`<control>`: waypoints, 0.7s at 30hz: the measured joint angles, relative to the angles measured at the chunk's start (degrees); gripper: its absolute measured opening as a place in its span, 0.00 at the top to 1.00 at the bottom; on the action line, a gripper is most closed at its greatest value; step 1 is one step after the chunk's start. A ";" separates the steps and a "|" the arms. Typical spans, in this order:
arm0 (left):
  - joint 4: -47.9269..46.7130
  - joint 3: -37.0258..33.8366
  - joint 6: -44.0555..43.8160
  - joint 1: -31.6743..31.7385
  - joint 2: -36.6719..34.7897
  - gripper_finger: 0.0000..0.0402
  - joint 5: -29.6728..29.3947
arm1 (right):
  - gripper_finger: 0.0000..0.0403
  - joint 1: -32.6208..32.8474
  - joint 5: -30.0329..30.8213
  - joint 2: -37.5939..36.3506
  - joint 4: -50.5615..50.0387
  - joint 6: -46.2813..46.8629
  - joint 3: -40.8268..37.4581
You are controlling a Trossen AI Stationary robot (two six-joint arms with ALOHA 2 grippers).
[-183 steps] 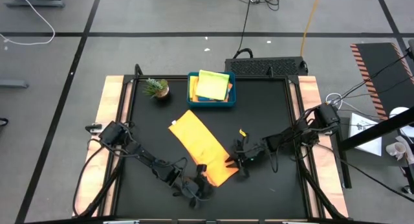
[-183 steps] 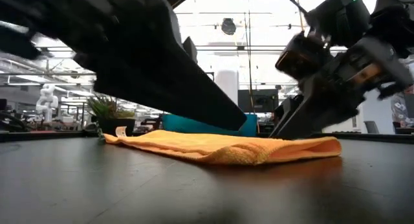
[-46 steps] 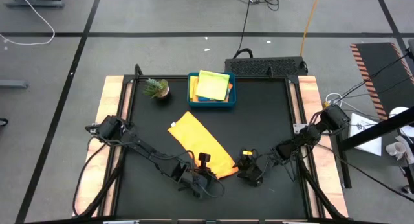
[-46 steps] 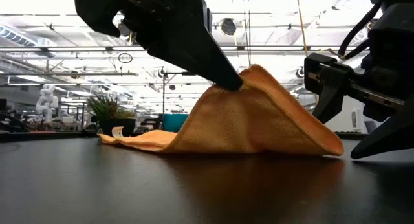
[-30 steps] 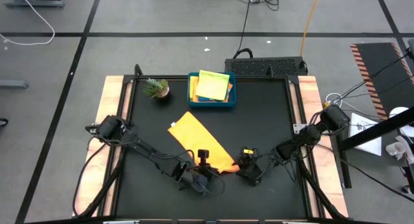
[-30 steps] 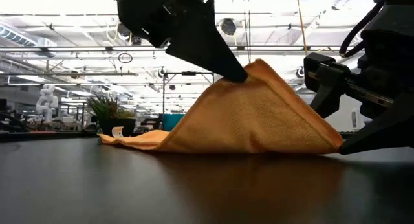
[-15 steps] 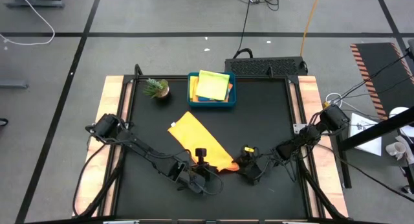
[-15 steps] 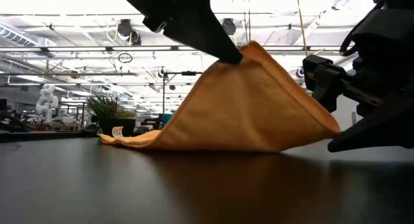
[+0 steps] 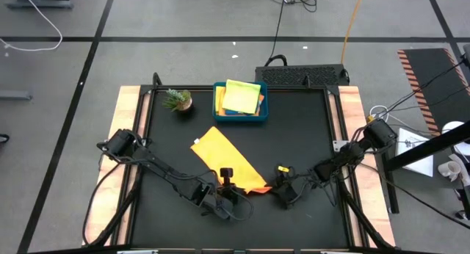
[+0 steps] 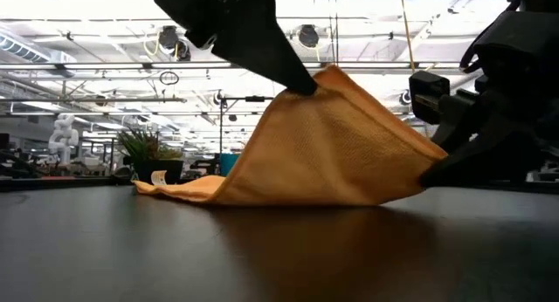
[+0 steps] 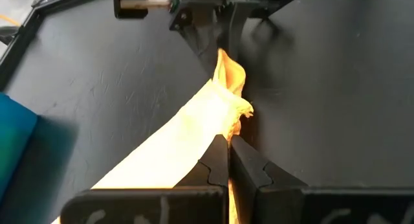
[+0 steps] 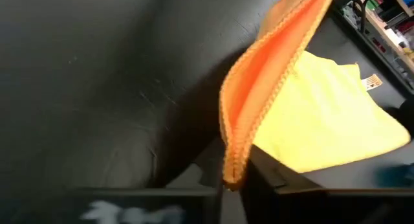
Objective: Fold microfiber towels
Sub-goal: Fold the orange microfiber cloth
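Observation:
An orange microfiber towel (image 9: 220, 160) lies slantwise on the black table, its far end (image 10: 175, 187) flat and its near end raised into a tent. My left gripper (image 9: 228, 179) is shut on the peak of that tent. My right gripper (image 9: 273, 186) is shut on the towel's low near right corner. In the low view the left gripper (image 10: 306, 85) is at the top and the right gripper (image 10: 432, 171) at the right, close above the table. More towels, lime green and orange, lie in the teal tray (image 9: 258, 114). My left gripper pinches the towel's near edge (image 11: 228, 123) between its two fingers, slanting down from the table's near left side. That edge is lifted clear and forms the tent's peak (image 10: 325, 77), and the cloth slopes away from it on both sides. My right gripper pinches the towel's hemmed corner (image 12: 231, 166) between its two fingers, coming nearly level from the table's right side. Two hemmed edges run side by side into the hold. The corner (image 10: 421, 173) sits just above the table, and the cloth rises from it to the peak.
A small potted plant (image 9: 177, 100) stands at the far left, next to the tray. A black box (image 9: 301, 74) sits beyond the table's far edge. Bare black table (image 9: 308, 136) lies to the right of the towel and along the near edge.
My right gripper has shut on the towel's low near right corner, where its fingers stood apart on either side of it. The corner has lifted slightly off the table. My left gripper has kept the peak raised.

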 joint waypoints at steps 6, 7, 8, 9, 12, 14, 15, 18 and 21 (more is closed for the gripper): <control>-1.34 0.00 0.46 0.11 0.00 1.00 0.00 | 0.98 1.90 3.70 -3.21 -0.55 -0.66 -0.15; -1.32 0.00 1.16 0.32 0.00 1.00 0.00 | 0.99 2.36 6.38 -4.21 -0.28 -0.53 -0.15; -1.34 0.00 1.83 0.56 0.00 1.00 0.00 | 0.99 2.85 9.41 -5.37 -0.30 -0.54 -0.15; -1.34 0.00 2.58 0.89 0.00 1.00 0.02 | 0.99 3.34 12.33 -6.75 -0.42 -0.92 -0.15; -1.51 -0.04 4.55 2.30 -0.52 1.00 0.02 | 1.00 4.10 18.16 -11.42 -0.54 -2.55 -0.15; -1.26 -0.04 5.35 3.39 -1.30 1.00 -0.04 | 1.00 4.39 19.41 -15.02 -0.64 -2.82 -0.12; -1.34 -0.04 5.93 3.84 -1.94 1.00 -0.19 | 1.00 4.46 19.37 -16.91 -0.96 -2.83 -0.08; -1.59 -0.04 8.13 4.88 -3.94 1.00 -1.08 | 1.00 4.99 19.28 -22.32 -3.44 -2.21 -0.02; -1.89 -0.04 10.67 5.61 -6.24 1.00 -1.46 | 1.00 6.28 19.60 -27.04 -8.65 -0.68 -0.04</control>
